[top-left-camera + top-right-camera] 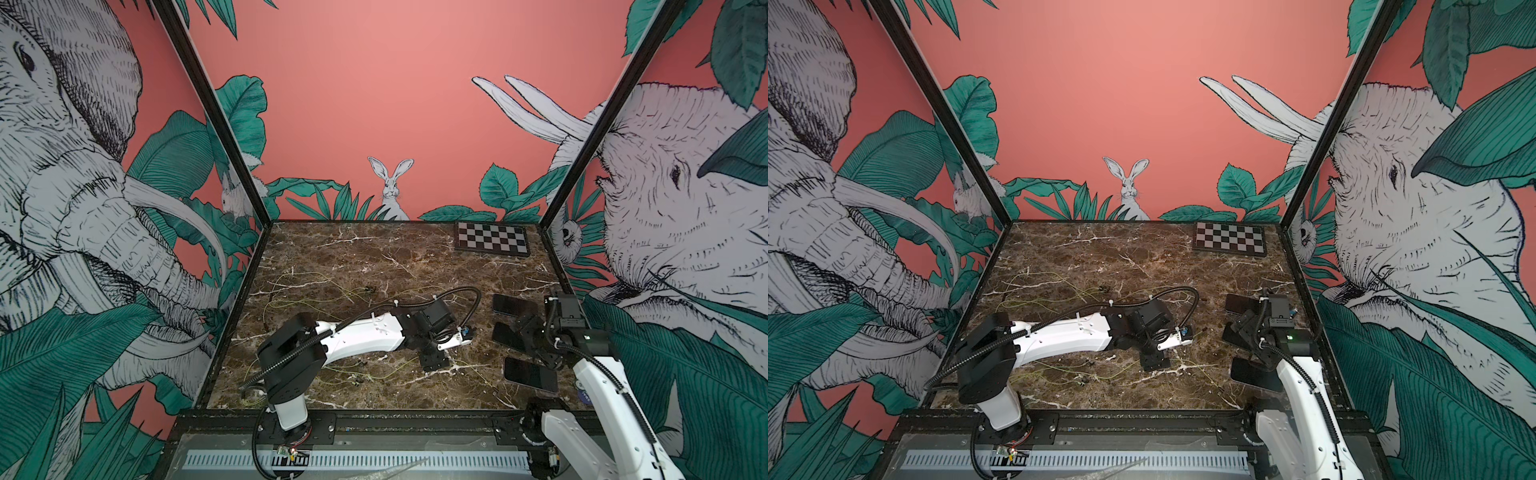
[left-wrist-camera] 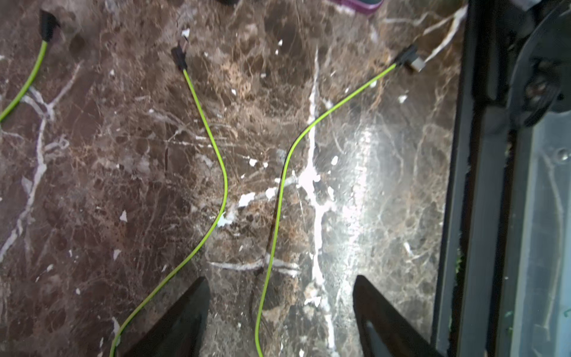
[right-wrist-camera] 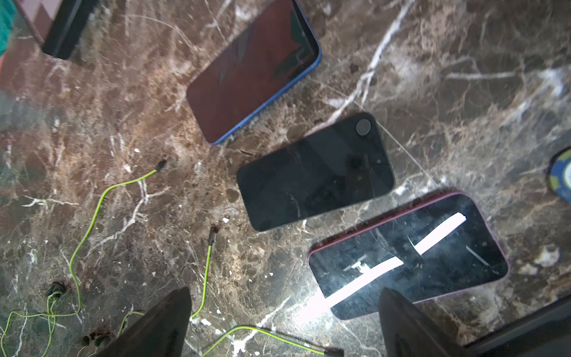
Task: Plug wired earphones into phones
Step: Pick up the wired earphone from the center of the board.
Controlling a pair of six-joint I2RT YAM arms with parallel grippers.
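- At the left of the marble table (image 1: 353, 257) you see the wired earphones (image 1: 309, 291) sprawled in loose yellow-green loops, with more of their thin cord trailing along the front of the table beneath the left arm (image 1: 361, 332)
- Near the table's middle your left gripper (image 2: 279, 278) hangs over the stone, its fingers (image 2: 185, 309) parted; one cord (image 2: 279, 216) runs between them, touching neither, and a second cord (image 2: 213, 139) passes just beside one finger
- Ahead of those fingers three dark plugs (image 2: 179, 57) lie loose on the marble, well apart from one another
- In the far right corner a checkerboard plate (image 1: 492, 239) lies flat
- Along the right side the phones (image 1: 530, 374) lie flat in a row, close but not touching: a blue-edged phone (image 3: 253, 71), a plain black phone (image 3: 315, 173) and a pink-edged phone (image 3: 408, 256) whose glass throws back a white glare
- Above that row your right gripper (image 3: 284, 290) hovers with fingers (image 3: 411, 324) spread wide, gripping nothing; the pink-edged phone sits just beside one finger, and two earphone plugs lie on the marble short of the phones
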